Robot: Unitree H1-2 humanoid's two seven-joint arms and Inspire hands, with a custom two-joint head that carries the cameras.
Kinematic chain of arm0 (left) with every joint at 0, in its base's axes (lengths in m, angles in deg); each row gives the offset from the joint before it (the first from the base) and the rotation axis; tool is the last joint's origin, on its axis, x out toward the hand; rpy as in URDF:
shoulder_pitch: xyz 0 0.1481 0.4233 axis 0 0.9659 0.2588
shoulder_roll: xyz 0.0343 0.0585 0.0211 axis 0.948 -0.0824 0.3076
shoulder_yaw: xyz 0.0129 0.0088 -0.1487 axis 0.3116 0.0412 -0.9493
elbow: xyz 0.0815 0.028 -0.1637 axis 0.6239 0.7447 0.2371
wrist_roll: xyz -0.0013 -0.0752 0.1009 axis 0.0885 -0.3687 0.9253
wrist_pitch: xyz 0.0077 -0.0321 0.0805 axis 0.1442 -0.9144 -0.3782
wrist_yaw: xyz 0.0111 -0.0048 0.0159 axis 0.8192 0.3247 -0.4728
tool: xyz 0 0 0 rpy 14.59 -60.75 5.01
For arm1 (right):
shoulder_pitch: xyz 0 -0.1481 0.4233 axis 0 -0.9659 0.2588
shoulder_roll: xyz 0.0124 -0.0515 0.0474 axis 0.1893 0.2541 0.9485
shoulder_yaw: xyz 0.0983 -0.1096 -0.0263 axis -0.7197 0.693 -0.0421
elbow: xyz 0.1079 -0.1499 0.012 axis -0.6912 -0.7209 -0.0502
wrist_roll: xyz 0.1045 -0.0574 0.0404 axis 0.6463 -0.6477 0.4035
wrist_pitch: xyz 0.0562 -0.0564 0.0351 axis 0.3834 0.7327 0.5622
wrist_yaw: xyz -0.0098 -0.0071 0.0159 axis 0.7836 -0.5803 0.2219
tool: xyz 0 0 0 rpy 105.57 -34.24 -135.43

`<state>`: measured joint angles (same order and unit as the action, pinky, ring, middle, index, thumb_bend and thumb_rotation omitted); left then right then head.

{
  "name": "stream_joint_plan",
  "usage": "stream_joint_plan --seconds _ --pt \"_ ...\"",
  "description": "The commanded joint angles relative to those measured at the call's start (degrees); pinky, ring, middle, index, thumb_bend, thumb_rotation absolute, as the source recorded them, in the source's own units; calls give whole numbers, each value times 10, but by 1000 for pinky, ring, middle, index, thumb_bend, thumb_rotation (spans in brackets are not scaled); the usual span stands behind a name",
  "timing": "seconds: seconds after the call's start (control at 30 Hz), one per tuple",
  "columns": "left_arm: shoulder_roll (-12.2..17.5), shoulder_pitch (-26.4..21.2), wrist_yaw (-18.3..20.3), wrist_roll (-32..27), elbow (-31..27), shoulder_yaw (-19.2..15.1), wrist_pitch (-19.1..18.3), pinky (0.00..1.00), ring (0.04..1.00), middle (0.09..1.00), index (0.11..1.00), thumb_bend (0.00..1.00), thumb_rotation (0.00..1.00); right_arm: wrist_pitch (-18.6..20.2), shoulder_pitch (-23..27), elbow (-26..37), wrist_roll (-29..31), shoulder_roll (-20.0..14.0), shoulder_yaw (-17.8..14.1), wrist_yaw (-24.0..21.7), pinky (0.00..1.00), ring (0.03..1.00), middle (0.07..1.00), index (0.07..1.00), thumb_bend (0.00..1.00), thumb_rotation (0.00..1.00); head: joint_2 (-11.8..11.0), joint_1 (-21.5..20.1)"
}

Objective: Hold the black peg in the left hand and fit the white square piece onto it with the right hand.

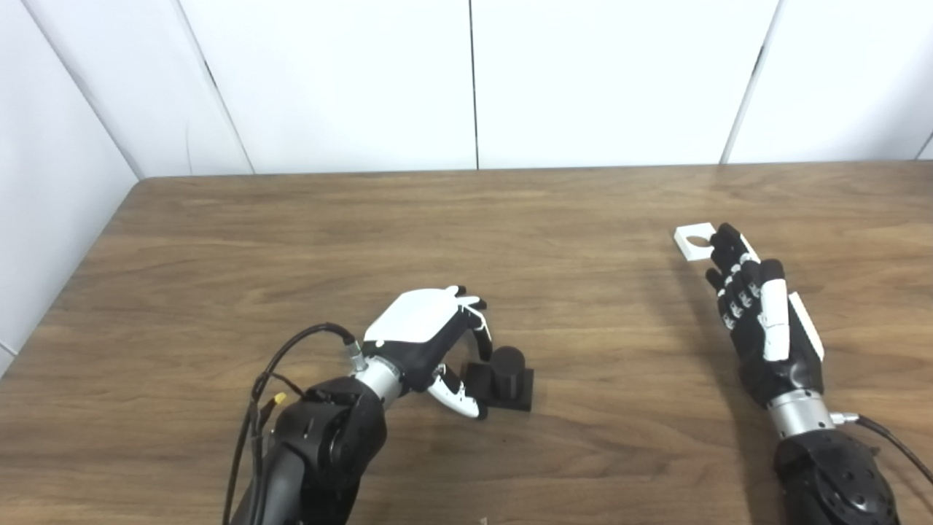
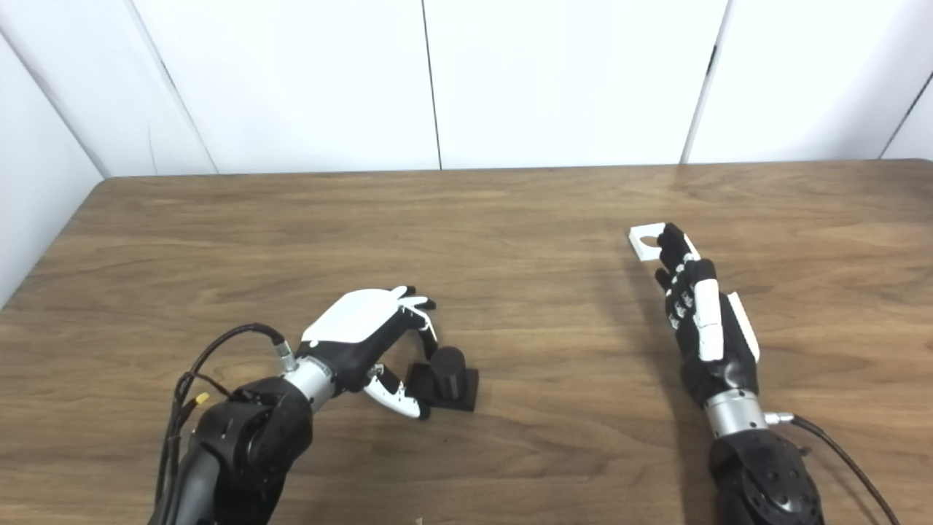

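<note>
Wooden table (image 1: 466, 240) with just two parts on it. Black peg (image 1: 505, 373) stands on its square base near the front, left hand (image 1: 430, 339) just left of it, fingers apart. White square piece (image 1: 694, 241) lies flat far right, right hand (image 1: 754, 313) stretched out, fingertips held above it, not gripping.

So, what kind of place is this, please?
Probably a robot test bench in a lab: a bare wooden table against plain white wall panels, with only a black peg and a white square piece set out.
</note>
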<state>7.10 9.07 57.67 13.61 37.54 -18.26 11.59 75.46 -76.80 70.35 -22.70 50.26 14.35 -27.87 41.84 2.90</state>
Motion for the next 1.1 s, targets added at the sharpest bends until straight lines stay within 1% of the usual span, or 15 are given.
stream_joint_plan --seconds 0.0,0.33,0.7,0.97,1.07 --pt "3 -12 -13 3 -7 -5 -3 999 1000 916 490 523 56 2 -53 -36 13 26 8 -2 1000 1000 964 948 662 996 2 1" --pt "5 -17 16 6 -12 -1 -15 1000 1000 914 487 521 51 6 -55 -28 11 26 9 0 1000 1000 961 951 669 994 4 2" --pt "7 -19 20 2 -15 0 -19 1000 1000 915 486 522 50 8 -58 -26 11 27 8 2 1000 1000 962 952 674 990 6 2" --pt "1 -14 15 -3 -20 -3 -24 1000 1000 910 483 522 48 9 -58 -24 15 26 8 -2 1000 1000 968 957 665 994 9 2" --pt "-3 -12 16 8 -22 0 -29 1000 1000 904 481 523 50 10 -57 -21 15 23 8 -4 1000 1000 974 961 661 998 9 2"
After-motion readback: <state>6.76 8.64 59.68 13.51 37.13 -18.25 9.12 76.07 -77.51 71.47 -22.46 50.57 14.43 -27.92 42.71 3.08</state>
